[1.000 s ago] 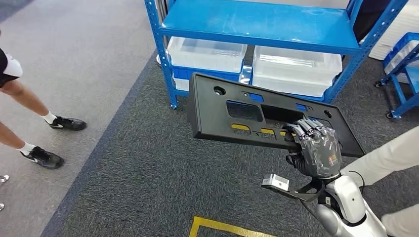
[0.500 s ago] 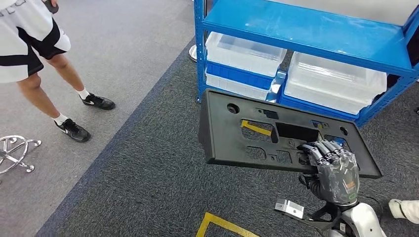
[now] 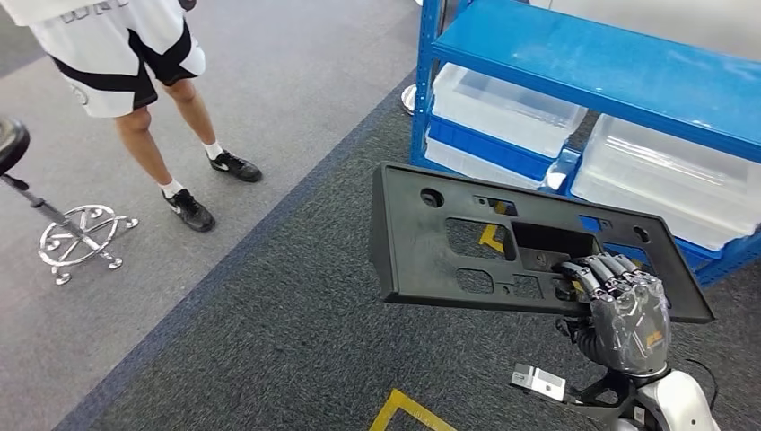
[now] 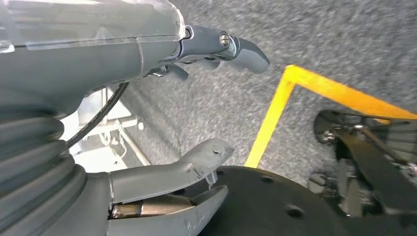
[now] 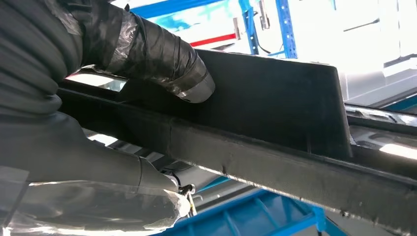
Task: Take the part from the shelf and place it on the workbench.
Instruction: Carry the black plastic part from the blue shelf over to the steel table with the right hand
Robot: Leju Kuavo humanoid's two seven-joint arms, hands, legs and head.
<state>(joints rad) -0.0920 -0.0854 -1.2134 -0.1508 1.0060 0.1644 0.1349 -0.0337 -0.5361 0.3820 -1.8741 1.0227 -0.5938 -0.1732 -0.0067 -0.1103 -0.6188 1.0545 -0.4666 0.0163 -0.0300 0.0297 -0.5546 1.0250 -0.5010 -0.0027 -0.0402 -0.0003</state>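
The part (image 3: 467,242) is a long flat black plastic panel with several cut-outs. It hangs level above the dark carpet in the head view. My right hand (image 3: 619,314) grips its near edge close to the right end, fingers hooked into a cut-out. In the right wrist view the thumb (image 5: 162,64) presses on the panel's (image 5: 275,103) face and the edge runs across the picture. My left hand (image 4: 187,103) hangs over the carpet with its fingers apart and nothing in it. The blue shelf (image 3: 628,76) stands behind the part.
Clear plastic bins (image 3: 502,108) sit on the shelf's lower level. A person (image 3: 135,63) in white and black shorts stands at the far left on the grey floor. A chrome stool base (image 3: 81,238) is beside them. Yellow floor tape (image 3: 408,409) lies near my feet.
The camera has swung left, so the shelf has slid right and the person and the stool have come further into the picture. My right hand keeps its grip on the part.
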